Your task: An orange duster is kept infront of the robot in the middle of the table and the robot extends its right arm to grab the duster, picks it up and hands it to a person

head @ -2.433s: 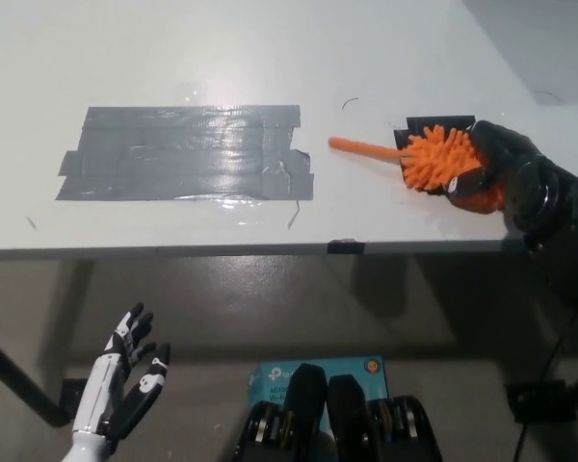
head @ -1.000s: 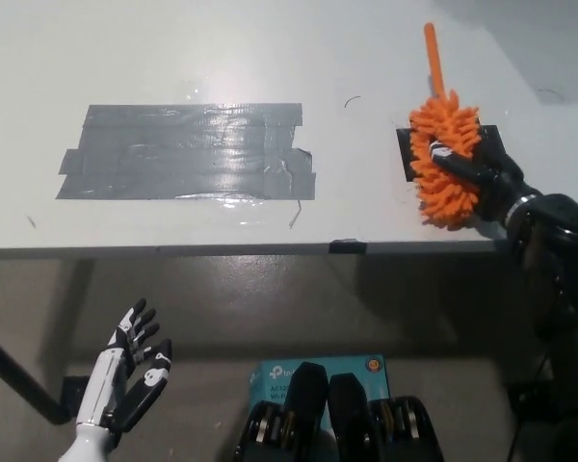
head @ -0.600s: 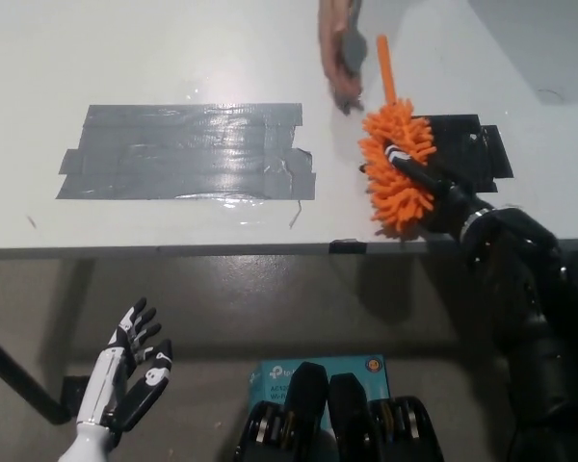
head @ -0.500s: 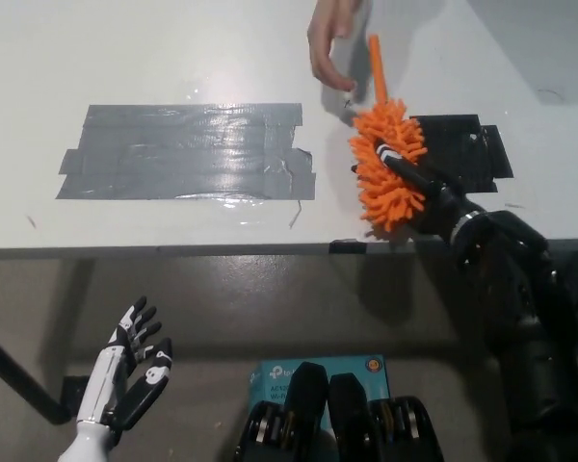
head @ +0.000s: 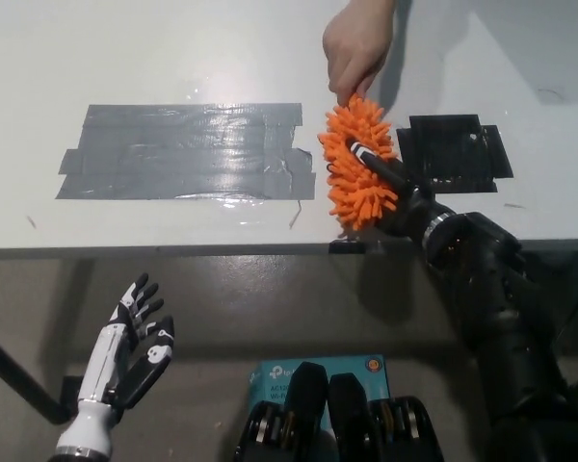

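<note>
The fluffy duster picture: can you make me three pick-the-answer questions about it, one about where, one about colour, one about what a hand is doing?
1. Where is the person's hand?
A. at the duster's top
B. under the table
C. on the grey tape

2. What colour is the duster?
A. blue
B. orange
C. green

3. What is the black right hand doing?
A. lying open
B. pointing at the tape
C. holding the duster

Answers: 1 A, it reaches down onto the duster's upper end. 2 B, the fluff is bright orange. 3 C, black fingers wrap the fluff.
</note>
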Robot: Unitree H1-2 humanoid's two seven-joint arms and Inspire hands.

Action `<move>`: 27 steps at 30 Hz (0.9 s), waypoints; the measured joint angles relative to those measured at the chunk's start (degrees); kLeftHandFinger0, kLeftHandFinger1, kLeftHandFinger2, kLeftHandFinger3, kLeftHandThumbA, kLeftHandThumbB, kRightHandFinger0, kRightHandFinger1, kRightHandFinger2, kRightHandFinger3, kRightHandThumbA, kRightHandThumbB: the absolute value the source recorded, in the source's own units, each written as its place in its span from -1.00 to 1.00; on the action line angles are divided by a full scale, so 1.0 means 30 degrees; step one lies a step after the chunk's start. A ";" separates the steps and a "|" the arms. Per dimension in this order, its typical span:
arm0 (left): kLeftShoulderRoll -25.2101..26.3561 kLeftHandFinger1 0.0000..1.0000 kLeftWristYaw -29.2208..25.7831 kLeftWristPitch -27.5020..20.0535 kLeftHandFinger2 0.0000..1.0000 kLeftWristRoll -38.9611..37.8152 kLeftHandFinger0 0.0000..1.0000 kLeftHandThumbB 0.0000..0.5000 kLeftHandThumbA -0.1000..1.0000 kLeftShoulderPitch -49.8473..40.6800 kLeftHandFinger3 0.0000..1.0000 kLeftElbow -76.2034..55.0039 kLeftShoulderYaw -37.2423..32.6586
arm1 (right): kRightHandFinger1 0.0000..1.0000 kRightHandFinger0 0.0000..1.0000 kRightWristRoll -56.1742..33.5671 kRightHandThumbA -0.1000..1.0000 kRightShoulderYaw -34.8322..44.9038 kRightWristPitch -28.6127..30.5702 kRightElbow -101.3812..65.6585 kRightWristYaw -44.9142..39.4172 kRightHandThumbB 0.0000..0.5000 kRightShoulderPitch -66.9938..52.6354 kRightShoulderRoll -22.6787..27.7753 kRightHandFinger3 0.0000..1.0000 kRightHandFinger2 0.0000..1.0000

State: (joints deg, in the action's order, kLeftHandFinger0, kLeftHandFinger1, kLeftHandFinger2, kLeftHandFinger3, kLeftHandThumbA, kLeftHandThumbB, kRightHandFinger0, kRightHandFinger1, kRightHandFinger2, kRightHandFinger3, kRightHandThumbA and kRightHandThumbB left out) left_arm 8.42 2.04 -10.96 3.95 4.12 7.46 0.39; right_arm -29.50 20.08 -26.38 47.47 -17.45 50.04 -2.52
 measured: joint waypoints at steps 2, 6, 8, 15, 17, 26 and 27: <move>0.0004 0.84 0.0000 0.0001 1.00 0.0000 0.62 -0.54 0.03 0.0051 1.00 0.0000 -0.0002 | -0.09 -0.88 -0.0089 -1.00 -0.0006 0.0000 0.0004 0.0015 -0.30 0.0041 0.0003 1.00 0.71; 0.0010 0.81 0.0000 0.0003 1.00 0.0001 0.60 -0.57 -0.04 0.0094 1.00 -0.0003 -0.0002 | 1.00 1.00 -0.0549 -0.22 -0.0334 0.0000 -0.0037 -0.0165 0.82 0.0092 0.0090 1.00 1.00; 0.0016 0.80 0.0002 0.0002 1.00 0.0003 0.59 -0.53 -0.05 0.0094 1.00 -0.0002 -0.0004 | 1.00 1.00 -0.0969 -0.14 -0.0658 -0.0001 -0.0090 -0.0483 0.96 0.0079 0.0169 1.00 1.00; 0.0025 0.77 0.0004 0.0003 0.96 0.0014 0.55 -0.56 -0.20 0.0121 1.00 -0.0006 -0.0008 | 1.00 1.00 -0.1756 0.49 -0.1162 -0.0002 -0.0769 -0.2019 1.00 -0.0114 0.0281 1.00 1.00; 0.0027 0.76 0.0006 0.0001 0.96 0.0014 0.55 -0.56 -0.21 0.0180 1.00 -0.0004 -0.0014 | 1.00 1.00 -0.1797 0.56 -0.1191 -0.0002 -0.1258 -0.2515 1.00 -0.0201 0.0352 1.00 1.00; 0.0036 0.75 0.0009 0.0001 0.95 0.0033 0.56 -0.55 -0.25 0.0329 1.00 -0.0001 -0.0049 | 1.00 1.00 -0.1813 0.78 -0.1634 0.0001 -0.5559 -0.3492 0.81 -0.2051 0.0999 1.00 1.00; 0.0036 0.75 0.0009 0.0001 0.94 0.0033 0.57 -0.57 -0.29 0.0329 1.00 -0.0001 -0.0049 | 1.00 1.00 -0.1813 0.82 -0.1634 0.0001 -0.5559 -0.3492 0.77 -0.2051 0.0999 1.00 1.00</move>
State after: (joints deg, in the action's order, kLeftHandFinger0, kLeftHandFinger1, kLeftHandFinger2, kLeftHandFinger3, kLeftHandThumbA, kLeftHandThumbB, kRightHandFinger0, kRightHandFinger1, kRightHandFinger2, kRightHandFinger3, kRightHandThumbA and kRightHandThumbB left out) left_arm 8.53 2.06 -10.95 4.05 5.11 7.45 0.24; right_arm -34.94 15.18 -26.38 30.79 -27.93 43.89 0.48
